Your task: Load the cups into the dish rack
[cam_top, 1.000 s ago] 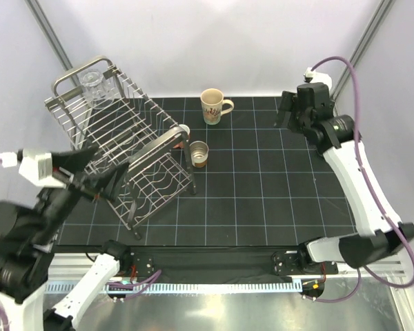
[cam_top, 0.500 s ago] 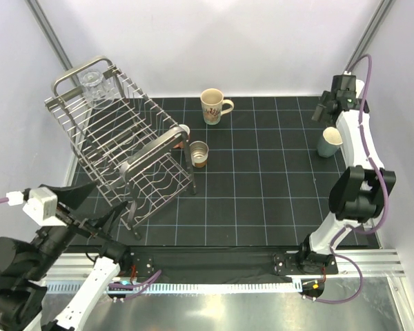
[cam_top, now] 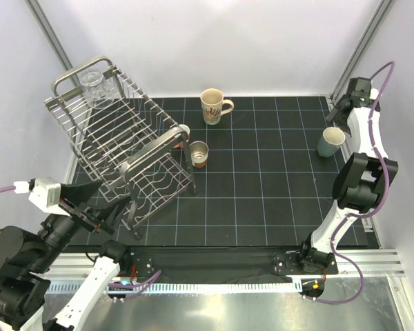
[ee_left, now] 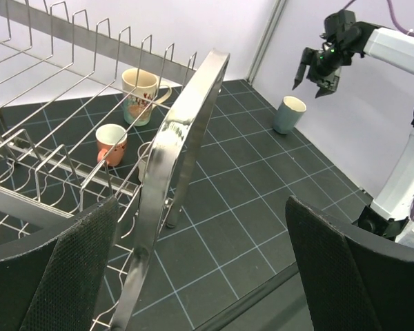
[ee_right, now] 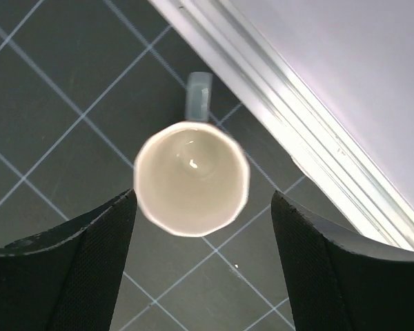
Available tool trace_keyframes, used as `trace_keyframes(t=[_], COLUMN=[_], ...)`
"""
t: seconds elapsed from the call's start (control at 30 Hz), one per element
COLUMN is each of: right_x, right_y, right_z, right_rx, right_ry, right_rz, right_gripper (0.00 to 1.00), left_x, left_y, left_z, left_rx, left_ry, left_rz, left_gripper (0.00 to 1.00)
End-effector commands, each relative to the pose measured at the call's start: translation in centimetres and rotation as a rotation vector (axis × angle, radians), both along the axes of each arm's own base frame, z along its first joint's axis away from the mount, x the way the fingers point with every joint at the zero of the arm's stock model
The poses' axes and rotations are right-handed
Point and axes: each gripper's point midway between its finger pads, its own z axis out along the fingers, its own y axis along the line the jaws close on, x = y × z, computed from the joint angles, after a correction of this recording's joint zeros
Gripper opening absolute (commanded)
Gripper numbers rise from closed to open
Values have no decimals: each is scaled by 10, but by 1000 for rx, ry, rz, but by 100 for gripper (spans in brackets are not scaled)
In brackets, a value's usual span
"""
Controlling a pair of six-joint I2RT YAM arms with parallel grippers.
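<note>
At far-right corner of the mat (cam_top: 276, 179), grey-teal tumbler (cam_top: 330, 141) stands upright, mouth up, w/ right gripper (cam_top: 337, 117) hanging directly above it. In wrist view the rim sits btwn the two fingers; jaws are spread wider than the rim, nothing pinched, no contact seen. Metal edge rail (ee_right: 290, 148) runs just beside the tumbler's outer side; inner side is open mat toward ctr. Cream mug (cam_top: 212, 105), pink mug (cam_top: 183, 131) and small brown-based cup (cam_top: 199, 154) stand well apart from it, near the dish rack (cam_top: 117, 138) at left. Clear glass (cam_top: 94, 84) sits in rack's far corner. Left gripper (cam_top: 102, 201) hovers at rack's near end, jaws wide apart, holding nothing.
</note>
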Motion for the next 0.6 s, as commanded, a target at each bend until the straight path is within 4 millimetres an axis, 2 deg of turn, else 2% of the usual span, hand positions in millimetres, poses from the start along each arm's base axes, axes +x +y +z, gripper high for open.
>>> trace_keyframes(t=[0.0,0.27,0.47,0.57], right_x=[-10,-19,-19,-19], right_y=[-17,-21,-12,-11], right_z=[16,-10,-34,-44], right_rx=[41,131,218,239], right_ry=[-74,-37,-19,-14], right_rz=[-105,-157,-169,-194], right_gripper=[79,74,70,64], left_x=[7,21,29,31], left_y=[0,-9,-13,-12], left_z=[-1,-3,0,2], left_rx=[8,23,16,21], left_ry=[31,53,63,65], left_rz=[12,-6,-14,-7], left_gripper=[100,100,100,100])
